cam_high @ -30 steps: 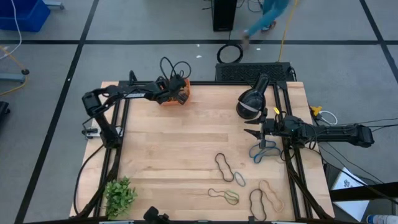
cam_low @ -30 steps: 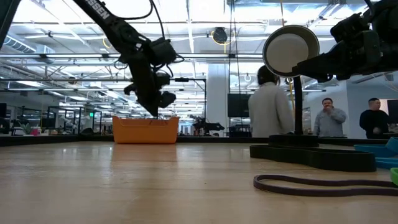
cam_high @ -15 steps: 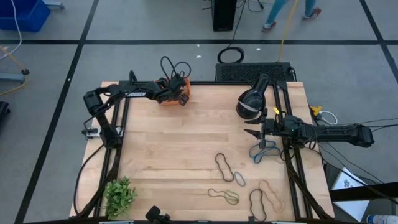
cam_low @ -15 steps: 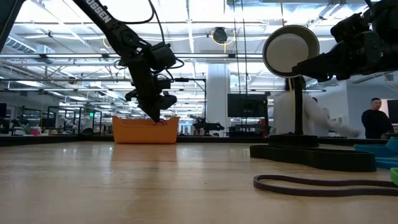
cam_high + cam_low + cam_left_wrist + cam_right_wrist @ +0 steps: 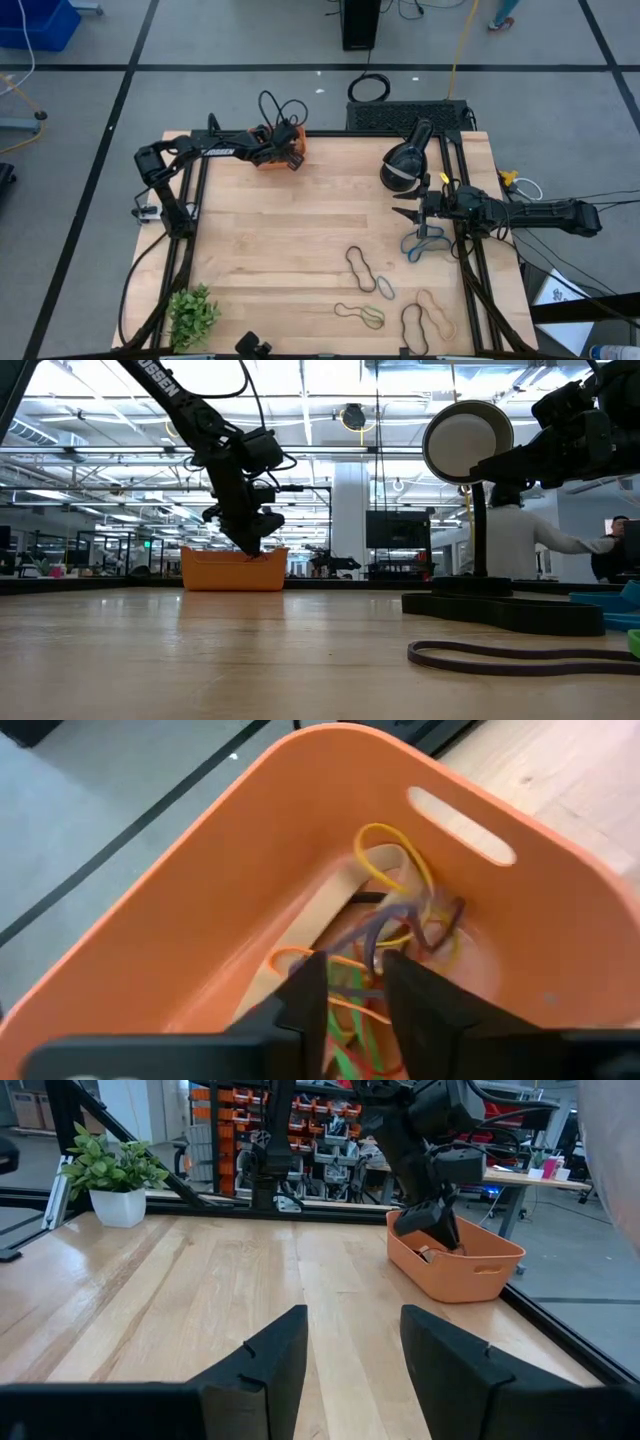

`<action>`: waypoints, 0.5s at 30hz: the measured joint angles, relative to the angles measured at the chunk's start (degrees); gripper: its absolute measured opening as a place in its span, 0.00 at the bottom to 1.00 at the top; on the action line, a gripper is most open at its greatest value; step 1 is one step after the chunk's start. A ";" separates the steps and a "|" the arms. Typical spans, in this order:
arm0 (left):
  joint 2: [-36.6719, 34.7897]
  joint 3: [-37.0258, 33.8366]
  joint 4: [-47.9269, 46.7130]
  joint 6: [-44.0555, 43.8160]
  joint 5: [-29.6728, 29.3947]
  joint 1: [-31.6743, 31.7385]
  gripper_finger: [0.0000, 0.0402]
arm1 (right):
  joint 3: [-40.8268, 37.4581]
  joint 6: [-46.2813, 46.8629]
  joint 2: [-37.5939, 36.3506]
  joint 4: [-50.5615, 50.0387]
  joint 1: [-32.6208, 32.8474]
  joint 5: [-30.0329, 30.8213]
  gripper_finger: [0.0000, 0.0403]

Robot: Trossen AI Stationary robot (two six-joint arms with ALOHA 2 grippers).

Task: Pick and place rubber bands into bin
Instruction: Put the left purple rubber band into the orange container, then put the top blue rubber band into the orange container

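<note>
- Left gripper (image 5: 352,1005) dips into the bin (image 5: 200,910), fingers slightly apart above several rubber bands (image 5: 400,920) already inside
- Right gripper (image 5: 404,213) waits, fingers spread, empty
- Several loose bands (image 5: 360,268) on the table (image 5: 280,240) are left to collect

From my station I see a grey floor (image 5: 250,40) crossed by black tape lines (image 5: 300,68), with a blue crate (image 5: 40,22) at eleven o'clock. Beyond the wooden table (image 5: 300,230), a bright hall with ceiling trusses (image 5: 330,420) and a person (image 5: 515,540) standing at three o'clock.

One bin (image 5: 286,150), roughly six loose rubber bands (image 5: 360,268)
</note>
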 joint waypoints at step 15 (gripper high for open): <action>-7.92 0.04 -1.21 1.28 2.89 -2.14 0.45 | 0.01 -0.38 0.03 0.03 0.00 -0.59 0.38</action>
